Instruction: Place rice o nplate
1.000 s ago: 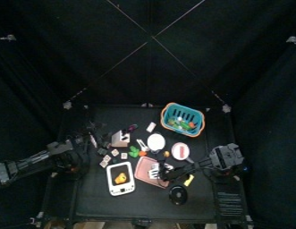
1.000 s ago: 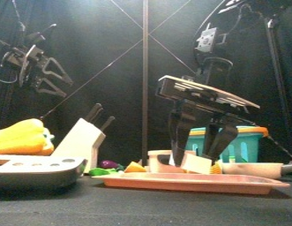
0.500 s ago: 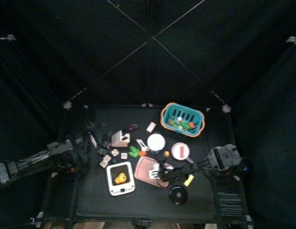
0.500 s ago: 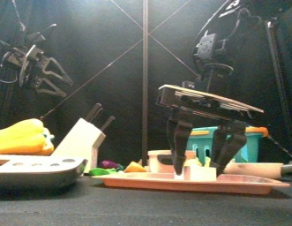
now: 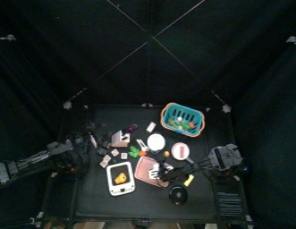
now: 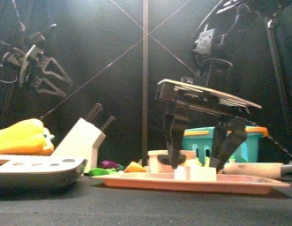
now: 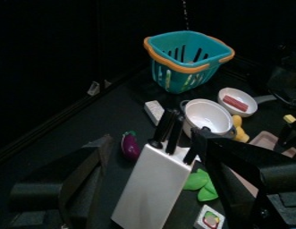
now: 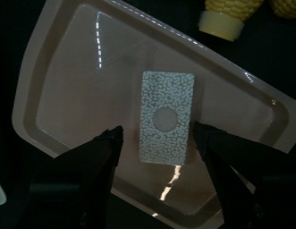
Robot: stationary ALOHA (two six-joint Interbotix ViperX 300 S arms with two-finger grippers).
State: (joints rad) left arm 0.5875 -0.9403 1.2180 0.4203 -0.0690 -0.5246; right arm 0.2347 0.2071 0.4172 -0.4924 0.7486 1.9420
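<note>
The rice (image 8: pixel 164 117), a white textured block, lies flat near the middle of the nplate (image 8: pixel 79 80), directly beneath the right tool (image 8: pixel 162 148), whose jaws stand spread to either side of it, apparently clear. Judged risk: if a jaw tip is touching the block, lifting away could drag it toward the rim or tip it over. A slanted withdrawal might nudge the plate itself along the bench (image 6: pixel 136 210). The left tool (image 7: pixel 150 201) rests well apart beside the knife block (image 7: pixel 156 174); its jaws are wide open.
</note>
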